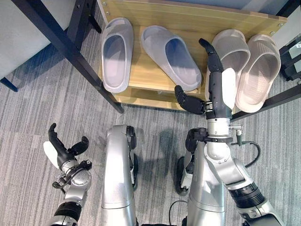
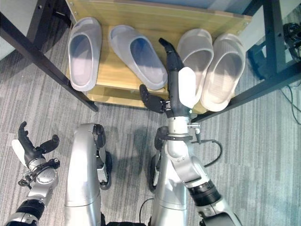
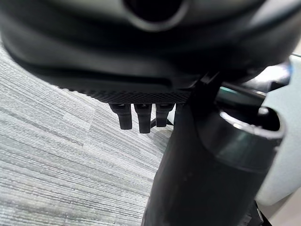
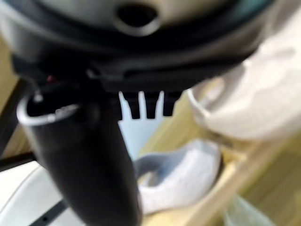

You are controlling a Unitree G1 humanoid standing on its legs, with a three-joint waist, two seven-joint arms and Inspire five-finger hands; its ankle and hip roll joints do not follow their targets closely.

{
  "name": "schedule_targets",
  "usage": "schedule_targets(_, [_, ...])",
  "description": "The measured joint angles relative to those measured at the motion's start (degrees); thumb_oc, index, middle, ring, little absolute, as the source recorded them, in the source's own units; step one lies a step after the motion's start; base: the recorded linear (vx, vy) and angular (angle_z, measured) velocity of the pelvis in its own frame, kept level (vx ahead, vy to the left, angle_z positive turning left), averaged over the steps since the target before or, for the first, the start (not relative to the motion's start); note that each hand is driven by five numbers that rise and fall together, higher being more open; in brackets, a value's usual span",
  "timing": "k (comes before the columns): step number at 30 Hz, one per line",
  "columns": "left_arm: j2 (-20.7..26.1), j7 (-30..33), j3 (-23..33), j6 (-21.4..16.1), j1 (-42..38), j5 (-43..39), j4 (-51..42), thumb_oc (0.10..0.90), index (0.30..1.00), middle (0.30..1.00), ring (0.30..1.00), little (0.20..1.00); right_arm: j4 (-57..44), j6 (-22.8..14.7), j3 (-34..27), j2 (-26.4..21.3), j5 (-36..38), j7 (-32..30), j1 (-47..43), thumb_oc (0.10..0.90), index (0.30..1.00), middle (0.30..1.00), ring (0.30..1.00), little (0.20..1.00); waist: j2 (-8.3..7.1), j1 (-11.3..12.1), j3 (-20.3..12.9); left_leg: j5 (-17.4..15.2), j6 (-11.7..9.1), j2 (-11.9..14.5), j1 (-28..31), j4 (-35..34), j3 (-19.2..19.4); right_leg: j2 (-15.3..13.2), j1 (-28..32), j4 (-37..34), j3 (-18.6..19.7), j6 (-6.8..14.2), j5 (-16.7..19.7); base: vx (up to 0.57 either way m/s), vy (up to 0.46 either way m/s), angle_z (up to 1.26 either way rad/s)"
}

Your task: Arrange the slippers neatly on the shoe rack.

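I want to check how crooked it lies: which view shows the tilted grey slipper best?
The left eye view: the tilted grey slipper lies whole and unobstructed on the rack. The right eye view shows it too; the right wrist view catches just part of it.

You have four slippers on the rack [image 1: 155,16]. The left slipper [image 1: 116,52] lies by the left edge, toe toward the back. Right of it, the second slipper [image 1: 171,55] lies slanted, its heel near the front edge. The third slipper [image 1: 233,51] and fourth slipper [image 1: 258,70] lie side by side, touching, at the right edge, heels overhanging the front.
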Motion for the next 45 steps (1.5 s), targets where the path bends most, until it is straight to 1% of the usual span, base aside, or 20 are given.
schedule_targets(6, [0.00,0.00,-0.01,0.00,-0.28,-0.09,0.02,0.800,0.900,0.900,0.900,0.900,0.22,-1.34,0.90,-0.01,3.66,0.76,-0.21,0.800,0.900,0.900,0.900,0.900,0.00,0.09,0.00,0.00,-0.01,-0.02,0.01,0.12,0.02,-0.02,0.01,0.12,0.05,-0.01,-0.01,0.00,0.000,0.00])
schedule_targets(10, [0.00,0.00,-0.01,0.00,-0.47,-0.13,0.04,0.800,0.900,0.900,0.900,0.900,0.73,-1.71,2.28,-0.02,7.90,1.33,-0.31,0.800,0.900,0.900,0.900,0.900,0.00,0.07,0.00,0.01,-0.03,-0.03,0.04,0.14,0.01,-0.02,0.01,0.23,0.05,-0.01,-0.01,0.00,0.000,0.00])
schedule_targets(11, [0.00,0.00,-0.01,0.00,-0.50,-0.15,0.04,0.800,0.900,0.900,0.900,0.900,1.56,-2.43,2.79,0.09,10.25,1.63,-0.32,0.800,0.900,0.900,0.900,0.900,0.00,0.08,0.00,0.02,-0.05,-0.03,0.05,0.15,0.01,-0.03,0.00,0.27,0.04,-0.02,-0.01,0.00,0.000,0.00])
schedule_targets(12, [0.00,-0.01,-0.02,0.00,-0.44,-0.16,0.04,0.800,0.900,0.900,0.900,0.900,2.56,-2.76,3.90,0.23,14.72,2.50,-0.31,0.800,0.900,0.900,0.900,0.900,0.00,0.09,0.00,0.03,-0.08,-0.03,0.05,0.17,0.00,-0.03,0.00,0.32,0.05,-0.02,-0.01,0.00,0.000,0.00])
schedule_targets(16, [0.00,-0.03,-0.01,0.38,-0.87,-1.17,0.48,0.800,0.900,0.900,0.900,0.900,2.58,-5.23,4.88,0.15,21.06,3.68,-0.55,0.800,0.900,0.900,0.900,0.900,0.00,0.02,0.00,0.06,-0.15,-0.03,0.14,0.18,-0.02,-0.01,0.02,0.38,0.05,-0.05,-0.02,0.00,0.000,0.00])
schedule_targets(24, [0.01,-0.02,-0.02,1.16,-1.10,-1.87,0.36,0.800,0.900,0.900,0.900,0.900,2.60,-6.30,5.56,0.17,26.32,4.27,-1.60,0.800,0.900,0.900,0.900,0.900,0.01,0.03,0.00,0.13,-0.30,-0.03,0.16,0.20,-0.08,0.02,0.02,0.45,0.02,-0.05,-0.02,0.00,0.000,0.00])
schedule_targets(26, [0.01,-0.02,-0.04,1.17,-1.28,-1.82,0.36,0.800,0.900,0.900,0.900,0.900,2.63,-6.24,7.09,0.13,27.36,5.15,-2.61,0.800,0.900,0.900,0.900,0.900,0.01,0.07,0.00,0.13,-0.30,-0.03,0.16,0.21,-0.10,0.01,0.01,0.48,0.02,-0.05,-0.02,0.00,0.000,0.00])
schedule_targets(33, [0.01,-0.02,-0.17,1.24,-2.25,-1.82,0.47,0.800,0.900,0.900,0.900,0.900,3.54,-6.15,13.48,0.87,28.62,7.75,-7.06,0.800,0.900,0.900,0.900,0.900,0.01,0.44,0.00,0.14,-0.31,-0.05,0.17,0.21,-0.09,-0.01,0.04,0.50,0.01,-0.07,-0.03,0.00,0.000,0.00])
schedule_targets(35, [0.01,-0.03,-0.23,1.24,-2.54,-1.82,0.53,0.800,0.900,0.900,0.900,0.900,4.66,-5.97,14.09,1.98,28.62,8.55,-8.76,0.800,0.900,0.900,0.900,0.900,0.02,0.73,0.00,0.16,-0.36,-0.09,0.17,0.21,-0.08,-0.04,0.05,0.53,0.02,-0.07,-0.03,0.00,0.000,0.00])
schedule_targets(39, [0.01,-0.05,-0.39,1.25,-2.94,-1.84,1.05,0.800,0.900,0.900,0.900,0.900,4.66,-5.99,14.06,2.02,28.15,8.64,-11.24,0.800,0.900,0.900,0.900,0.900,0.04,1.45,0.00,0.17,-0.36,-0.10,0.21,0.21,-0.07,-0.05,0.08,0.54,0.03,-0.07,-0.03,0.00,0.000,0.00])
schedule_targets(40, [0.01,-0.05,-0.39,1.25,-2.90,-1.85,1.10,0.800,0.900,0.900,0.900,0.900,4.64,-6.00,13.95,1.97,27.61,8.54,-11.63,0.800,0.900,0.900,0.900,0.900,0.04,1.56,0.00,0.17,-0.36,-0.11,0.21,0.21,-0.07,-0.06,0.10,0.54,0.03,-0.07,-0.03,0.00,0.000,0.00])
schedule_targets(45, [0.01,-0.05,-0.63,1.18,-2.14,-1.90,2.24,0.800,0.900,0.900,0.900,0.900,3.25,-6.39,10.52,1.87,18.96,6.41,-11.09,0.800,0.900,0.900,0.900,0.900,0.04,1.74,0.00,0.16,-0.36,-0.16,0.23,0.23,-0.03,-0.08,0.14,0.54,0.07,-0.07,-0.03,0.00,0.000,0.00])
